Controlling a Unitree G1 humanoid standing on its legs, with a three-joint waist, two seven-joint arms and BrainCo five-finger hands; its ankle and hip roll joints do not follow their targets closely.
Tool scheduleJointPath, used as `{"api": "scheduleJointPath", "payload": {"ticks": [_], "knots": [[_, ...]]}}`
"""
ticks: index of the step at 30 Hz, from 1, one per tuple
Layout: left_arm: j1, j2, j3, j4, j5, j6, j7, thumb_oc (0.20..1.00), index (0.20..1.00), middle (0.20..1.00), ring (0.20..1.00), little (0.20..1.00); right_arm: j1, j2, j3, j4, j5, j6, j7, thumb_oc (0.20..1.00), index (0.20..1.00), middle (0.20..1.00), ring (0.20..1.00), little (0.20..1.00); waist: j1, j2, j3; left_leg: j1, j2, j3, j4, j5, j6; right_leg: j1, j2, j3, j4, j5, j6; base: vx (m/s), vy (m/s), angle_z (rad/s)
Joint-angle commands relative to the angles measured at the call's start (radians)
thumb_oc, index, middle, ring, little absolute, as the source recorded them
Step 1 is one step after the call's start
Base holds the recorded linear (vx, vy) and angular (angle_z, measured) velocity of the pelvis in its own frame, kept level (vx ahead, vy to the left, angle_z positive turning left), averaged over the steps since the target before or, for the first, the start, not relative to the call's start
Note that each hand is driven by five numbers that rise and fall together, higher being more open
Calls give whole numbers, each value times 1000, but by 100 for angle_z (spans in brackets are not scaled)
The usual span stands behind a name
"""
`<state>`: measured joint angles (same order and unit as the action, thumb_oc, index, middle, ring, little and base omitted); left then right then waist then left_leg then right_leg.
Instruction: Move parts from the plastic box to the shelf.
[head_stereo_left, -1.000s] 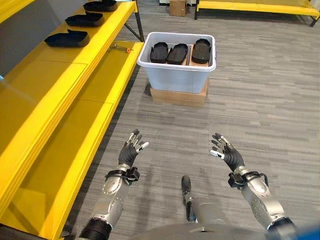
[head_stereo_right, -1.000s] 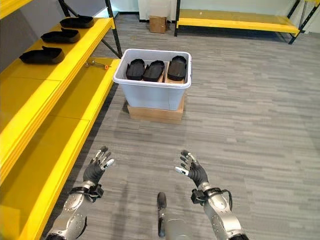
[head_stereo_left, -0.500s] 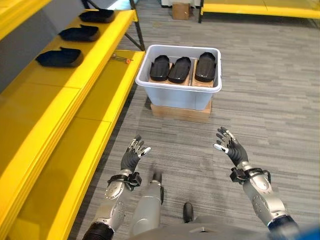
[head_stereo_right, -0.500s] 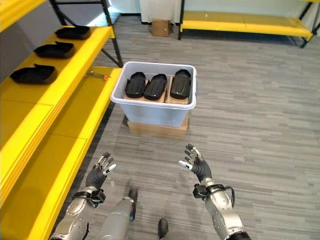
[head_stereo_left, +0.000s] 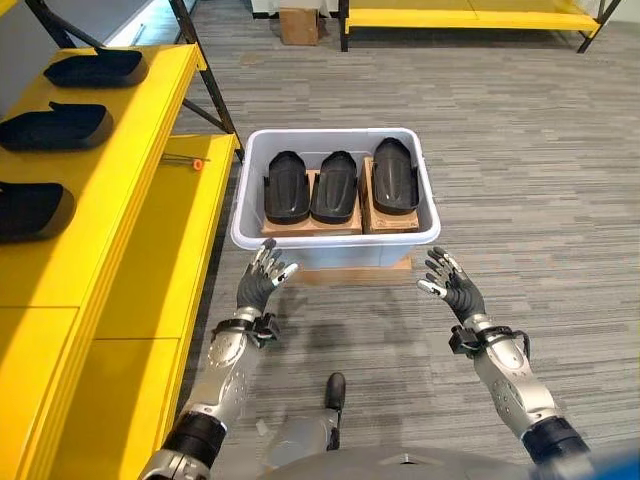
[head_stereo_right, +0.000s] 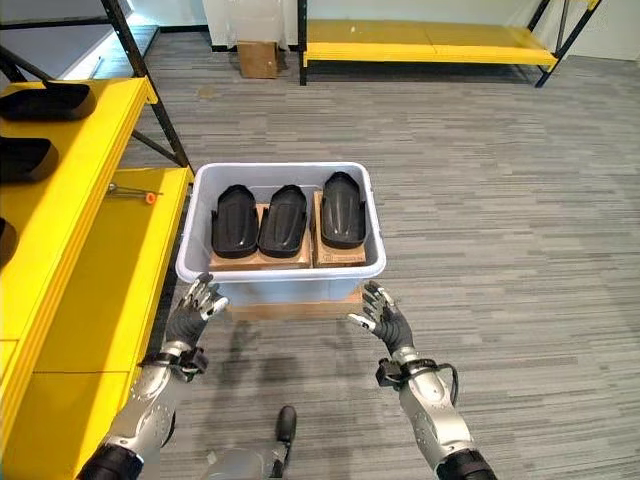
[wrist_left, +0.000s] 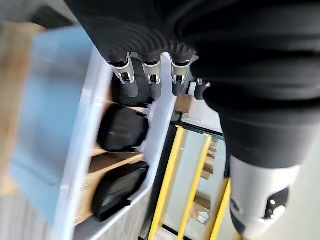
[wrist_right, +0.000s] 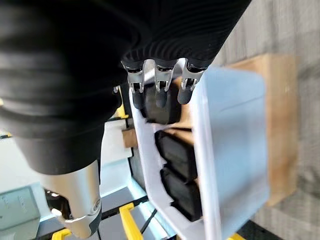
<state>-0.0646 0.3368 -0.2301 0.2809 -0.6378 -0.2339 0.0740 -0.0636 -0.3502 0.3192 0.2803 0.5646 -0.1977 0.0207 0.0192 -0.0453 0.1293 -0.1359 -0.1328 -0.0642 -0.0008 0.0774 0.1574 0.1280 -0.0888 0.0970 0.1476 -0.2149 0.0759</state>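
A pale grey plastic box (head_stereo_left: 335, 240) stands on a flat cardboard box on the floor in front of me. Three black parts lie in it side by side on cardboard: left (head_stereo_left: 287, 186), middle (head_stereo_left: 334, 186), right (head_stereo_left: 394, 175). My left hand (head_stereo_left: 262, 286) hovers open just before the box's near left corner, holding nothing. My right hand (head_stereo_left: 452, 290) hovers open just past the near right corner, also holding nothing. The yellow shelf (head_stereo_left: 95, 180) runs along my left with three black parts on its upper level, the nearest (head_stereo_left: 30, 211), the middle (head_stereo_left: 55, 128), the farthest (head_stereo_left: 95, 67).
A small tool with an orange tip (head_stereo_left: 186, 161) lies on the shelf's lower level. A black shelf post (head_stereo_left: 205, 82) slants down behind the box. A cardboard box (head_stereo_left: 299, 24) and another yellow rack (head_stereo_left: 460, 15) stand at the far end of the grey floor.
The camera has moved closer to the box, which now sits nearer and more centred. Both open hands now flank the box's near corners.
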Motion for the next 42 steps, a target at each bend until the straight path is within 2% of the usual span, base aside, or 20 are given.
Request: {"api": "scheduleJointPath", "payload": {"ticks": [1, 4, 5, 7, 8, 9, 12, 13, 15, 19, 20, 29, 32, 33, 34, 37, 38, 39, 40, 42], "knots": [[26, 7, 25, -41, 33, -60, 22, 1000, 1000, 1000, 1000, 1000, -26, 3, 2, -28, -12, -34, -5, 1000, 1000, 1000, 1000, 1000, 33, 4, -30, -51, 67, 12, 46, -32, -104, -94, 14, 13, 48, 220, 48, 81, 145, 9], [21, 15, 19, -47, 40, -58, 22, 1000, 1000, 1000, 1000, 1000, -20, 7, 10, -35, -16, -31, 3, 1000, 1000, 1000, 1000, 1000, 13, 19, -8, -2, 53, -3, 29, -42, -82, -171, 32, 5, 232, 318, 75, 75, 142, -2], [23, 16, 17, -47, 40, -59, 21, 1000, 1000, 1000, 1000, 1000, -20, 10, 14, -37, -17, -31, 3, 1000, 1000, 1000, 1000, 1000, 5, 30, 2, 15, 58, -13, 18, -42, -77, -201, 45, -7, 281, 320, 67, 85, 145, 11], [31, 17, 22, -48, 51, -57, 22, 1000, 1000, 1000, 1000, 1000, -8, 17, 10, -43, -25, -28, 2, 1000, 1000, 1000, 1000, 1000, -7, 45, 12, 51, 61, -13, -8, -47, -71, -246, 36, -53, 322, 317, 56, 154, 137, 12], [29, 11, 19, -36, 49, -55, 19, 1000, 1000, 1000, 1000, 1000, -6, 20, 12, -43, -21, -29, 0, 1000, 1000, 1000, 1000, 1000, -13, 51, 12, 77, 63, -10, -19, -58, -74, -272, 32, -92, 253, 273, 37, 210, 83, -4], [30, 9, 20, -35, 45, -56, 18, 1000, 1000, 1000, 1000, 1000, -7, 20, 11, -45, -20, -30, -2, 1000, 1000, 1000, 1000, 1000, -17, 50, 16, 86, 62, -12, -18, -63, -76, -274, 29, -107, 224, 258, 30, 199, 43, -17], [30, 4, 20, -35, 39, -58, 15, 1000, 1000, 1000, 1000, 1000, -10, 21, 9, -46, -21, -34, -7, 1000, 1000, 1000, 1000, 1000, -26, 53, 28, 106, 64, -15, -19, -79, -83, -308, 22, -140, 142, 244, 22, 112, -21, -3], [32, 1, 30, -36, 35, -63, 19, 1000, 1000, 1000, 1000, 1000, -15, 15, 4, -44, -38, -37, -19, 1000, 1000, 1000, 1000, 1000, -37, 44, 37, 131, 60, -17, -27, -92, -93, -341, 4, -157, 22, 287, 31, 185, -58, 13], [34, -3, 33, -36, 36, -65, 19, 1000, 1000, 1000, 1000, 1000, -14, 12, 0, -50, -38, -37, -20, 1000, 1000, 1000, 1000, 1000, -43, 33, 45, 151, 55, -22, -26, -107, -101, -320, -8, -158, -58, 322, 40, 164, -83, 1], [40, -20, 28, -25, 33, -67, 12, 1000, 1000, 1000, 1000, 1000, -2, 10, -1, -41, -34, -39, -22, 1000, 1000, 1000, 1000, 1000, -39, 13, 12, 161, 54, -27, -36, -122, -112, -253, -5, -143, -137, 341, 34, 128, -108, 35], [40, -29, 32, -29, 29, -66, 12, 1000, 1000, 1000, 1000, 1000, -9, 3, -11, -41, -34, -46, -24, 1000, 1000, 1000, 1000, 1000, -31, 9, -5, 152, 63, -27, -25, -131, -123, -224, 1, -164, -180, 347, 29, 117, -131, 3], [47, -32, 19, -25, 33, -57, 6, 1000, 1000, 1000, 1000, 1000, 6, -8, -30, -40, -47, -52, -34, 1000, 1000, 1000, 1000, 1000, -28, 1, -22, 149, 95, -46, -12, -149, -150, -196, 23, -176, -179, 306, 8, 63, -92, 13], [53, -30, 23, -26, 24, -60, 6, 1000, 1000, 1000, 1000, 1000, 9, -16, -34, -51, -45, -54, -30, 1000, 1000, 1000, 1000, 1000, -29, -4, -14, 132, 102, -51, 42, -173, -163, -200, 29, -173, -158, 285, -3, 22, -105, 20], [66, -35, 29, -32, 10, -63, -2, 1000, 1000, 1000, 1000, 1000, 12, -23, -35, -63, -44, -59, -29, 1000, 1000, 1000, 1000, 1000, -28, -10, 1, 102, 100, -51, 138, -184, -178, -192, 34, -168, -149, 271, -16, -6, -122, 15], [71, -37, 30, -34, 1, -65, -6, 1000, 1000, 1000, 1000, 1000, 17, -25, -37, -72, -43, -62, -27, 1000, 1000, 1000, 1000, 1000, -27, -13, 13, 71, 95, -47, 213, -170, -191, -181, 37, -169, -149, 266, -24, -34, -122, 32], [66, -47, 21, -37, -26, -68, -16, 1000, 1000, 1000, 1000, 1000, 18, -38, -42, -81, -33, -70, -28, 1000, 1000, 1000, 1000, 1000, -10, -28, 71, -74, 61, -67, 517, -74, -234, -152, 23, -182, -147, 267, -43, -52, -68, 41], [69, -47, 22, -41, -28, -65, -21, 1000, 1000, 1000, 1000, 1000, 19, -41, -44, -85, -33, -71, -28, 1000, 1000, 1000, 1000, 1000, -8, -31, 77, -102, 62, -72, 551, -70, -230, -148, 21, -188, -148, 265, -44, -15, -30, 12], [76, -46, 21, -41, -29, -63, -23, 1000, 1000, 1000, 1000, 1000, 18, -41, -43, -86, -36, -73, -29, 1000, 1000, 1000, 1000, 1000, -4, -33, 78, -115, 74, -81, 547, -68, -225, -144, 22, -184, -150, 264, -43, 64, 28, 10], [83, -46, 23, -40, -36, -57, -23, 1000, 1000, 1000, 1000, 1000, 22, -38, -43, -85, -33, -77, -38, 1000, 1000, 1000, 1000, 1000, -7, -37, 74, -115, 165, -80, 459, -59, -224, -130, 11, -182, -157, 255, -34, 112, 93, -1], [81, -45, 21, -42, -40, -61, -12, 1000, 1000, 1000, 1000, 1000, 21, -33, -48, -80, -26, -85, -52, 1000, 1000, 1000, 1000, 1000, -9, -33, 69, -80, 275, -79, 262, -55, -228, -130, 3, -178, -152, 238, -16, 123, 167, 2]]}}
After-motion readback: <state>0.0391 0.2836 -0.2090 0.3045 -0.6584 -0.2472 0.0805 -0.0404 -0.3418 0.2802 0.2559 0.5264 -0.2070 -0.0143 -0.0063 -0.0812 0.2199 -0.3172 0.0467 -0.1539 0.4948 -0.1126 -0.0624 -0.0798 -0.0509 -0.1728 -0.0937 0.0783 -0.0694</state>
